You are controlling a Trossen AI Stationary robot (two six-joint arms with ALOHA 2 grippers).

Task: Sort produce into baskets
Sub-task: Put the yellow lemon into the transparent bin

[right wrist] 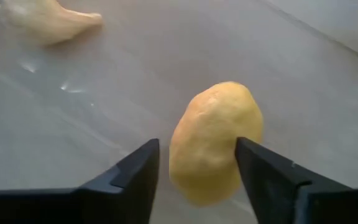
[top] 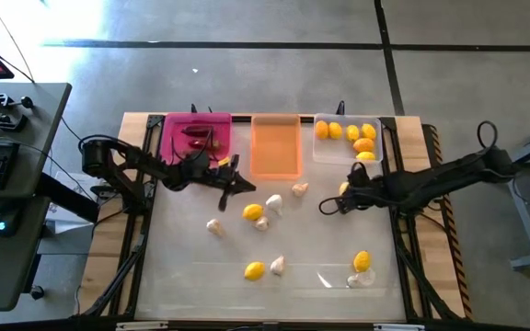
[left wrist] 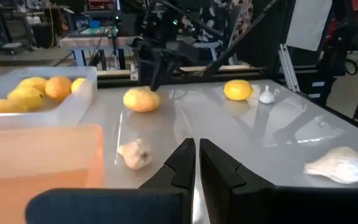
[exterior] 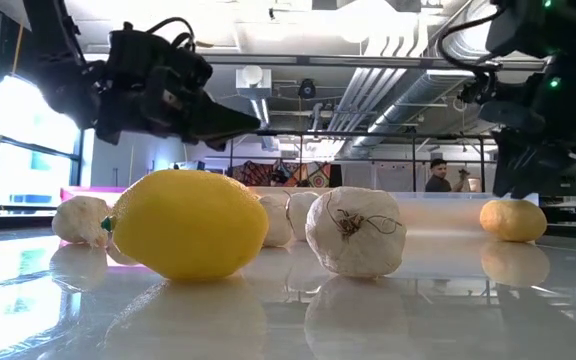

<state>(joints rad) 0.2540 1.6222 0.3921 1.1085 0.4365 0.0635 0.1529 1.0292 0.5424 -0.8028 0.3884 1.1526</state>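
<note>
As both arms reach over the white table [top: 191, 285], the high view shows the right gripper [top: 341, 196] low beside a lemon [top: 345, 188] just below the clear basket [top: 324, 153], which already holds several lemons, while the left gripper [top: 231, 179] hovers below the pink basket [top: 175, 129], where dark red chilies [top: 198, 136] lie; the orange basket [top: 275, 147] stands between the two, and loose lemons and garlic bulbs [top: 273, 203] dot the table. From table height, a big lemon [exterior: 188, 223] and a garlic bulb [exterior: 355, 230] fill the foreground, the left gripper [exterior: 233, 118] hanging shut and empty above them, the right arm standing over the far lemon [exterior: 513, 219]. The left wrist view confirms its fingers [left wrist: 180, 163] pressed together on nothing, a garlic bulb [left wrist: 135, 153] lying just ahead. The right wrist view shows its fingers [right wrist: 140, 171] spread to either side of the lemon [right wrist: 214, 140], not yet pinching it. A clean pick likely calls for centring the jaws on the fruit's middle and closing gently so it does not roll, before lifting it to the clear basket.
</note>
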